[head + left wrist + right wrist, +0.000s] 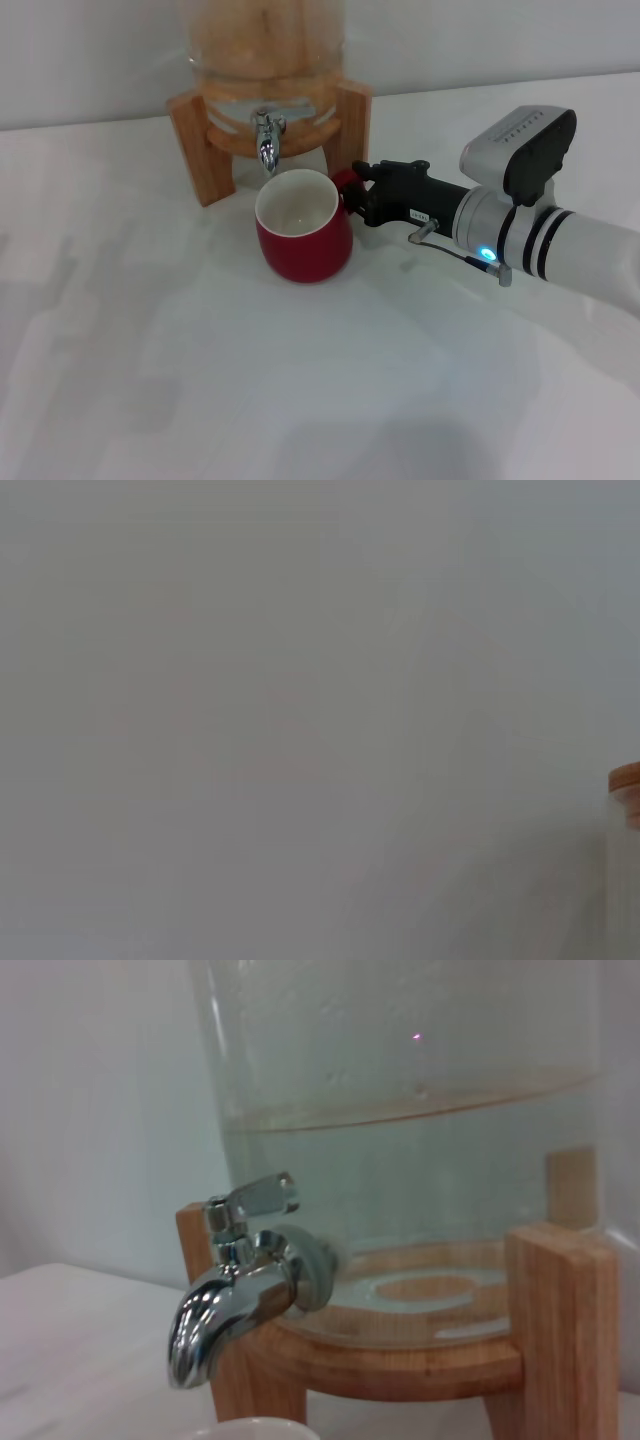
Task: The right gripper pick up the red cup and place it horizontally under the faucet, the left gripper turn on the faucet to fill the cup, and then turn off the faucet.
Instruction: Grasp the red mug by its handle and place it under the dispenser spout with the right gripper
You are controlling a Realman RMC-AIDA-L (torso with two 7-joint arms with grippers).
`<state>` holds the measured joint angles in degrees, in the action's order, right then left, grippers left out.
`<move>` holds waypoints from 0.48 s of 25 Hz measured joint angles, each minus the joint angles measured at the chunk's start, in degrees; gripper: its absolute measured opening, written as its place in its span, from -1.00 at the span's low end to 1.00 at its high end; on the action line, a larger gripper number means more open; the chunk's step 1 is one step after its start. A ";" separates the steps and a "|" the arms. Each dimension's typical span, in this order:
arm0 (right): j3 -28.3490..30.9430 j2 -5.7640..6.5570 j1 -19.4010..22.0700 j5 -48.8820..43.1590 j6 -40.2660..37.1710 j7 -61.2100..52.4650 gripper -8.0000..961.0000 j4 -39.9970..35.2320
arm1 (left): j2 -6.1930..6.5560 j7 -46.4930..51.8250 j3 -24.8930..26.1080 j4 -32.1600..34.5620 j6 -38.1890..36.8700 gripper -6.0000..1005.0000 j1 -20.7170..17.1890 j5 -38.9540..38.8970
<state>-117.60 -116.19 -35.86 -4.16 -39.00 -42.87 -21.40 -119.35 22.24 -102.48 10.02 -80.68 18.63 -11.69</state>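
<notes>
Head view, near to far: a bare white table fills the lower frame; at centre stands the red cup, upright, its white inside empty. Reaching in from the right edge, the right gripper has its black fingers at the cup's handle side and appears closed on the handle, most of which is hidden behind the fingers. Just beyond the cup's rim, toward the upper centre, the faucet points its spout down; past it a glass jar rests on a wooden stand. The left gripper is not in view; its wrist camera shows only a pale blank surface and a sliver of orange-brown wood at the right edge.

Right wrist view: the chrome faucet sits at lower left, its lever tilted up and to the right, with the white cup rim just showing at the bottom edge. No water runs.

Risks, judged from this moment: the spout seems to hang over the far edge of the rim, not the cup's middle, so a stream could strike the lip and spill onto the table. A grip on the handle alone could let the squat, rounded cup swing or tip. Glossy dark-red glaze suggests a slippery surface.
</notes>
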 joint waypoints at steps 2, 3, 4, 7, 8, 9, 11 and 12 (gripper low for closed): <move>0.00 0.00 0.00 0.36 0.14 -0.01 -0.37 0.00 | 0.00 0.00 0.00 0.00 0.00 0.69 0.04 0.00; -0.02 0.00 0.00 0.58 0.24 -0.03 -0.37 0.00 | 0.01 0.00 0.00 0.00 0.00 0.69 0.06 0.00; -0.10 0.00 0.00 0.96 0.38 -0.03 -0.37 0.00 | 0.03 0.00 0.00 0.00 0.00 0.69 0.08 0.00; -0.24 0.00 0.00 1.57 0.61 -0.04 -0.37 0.00 | 0.07 0.00 0.00 0.00 0.00 0.69 0.11 0.00; -0.21 0.00 0.00 1.58 0.65 -0.04 -0.37 0.00 | 0.08 0.00 0.00 0.00 0.00 0.69 0.11 0.00; -0.16 0.00 0.00 1.59 0.74 -0.06 -0.37 -0.02 | 0.09 0.00 0.00 0.00 0.00 0.69 0.10 0.00; -0.20 0.00 0.00 1.94 1.11 -0.10 -0.37 -0.04 | 0.09 0.00 0.00 0.01 0.00 0.69 0.09 0.00; -0.33 0.00 0.00 2.26 1.35 -0.12 -0.37 -0.05 | 0.09 0.00 0.00 0.00 0.00 0.69 0.09 0.00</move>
<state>-117.93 -116.19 -35.86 -1.90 -37.65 -43.00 -21.45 -119.26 22.24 -102.48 10.02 -80.68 18.72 -11.69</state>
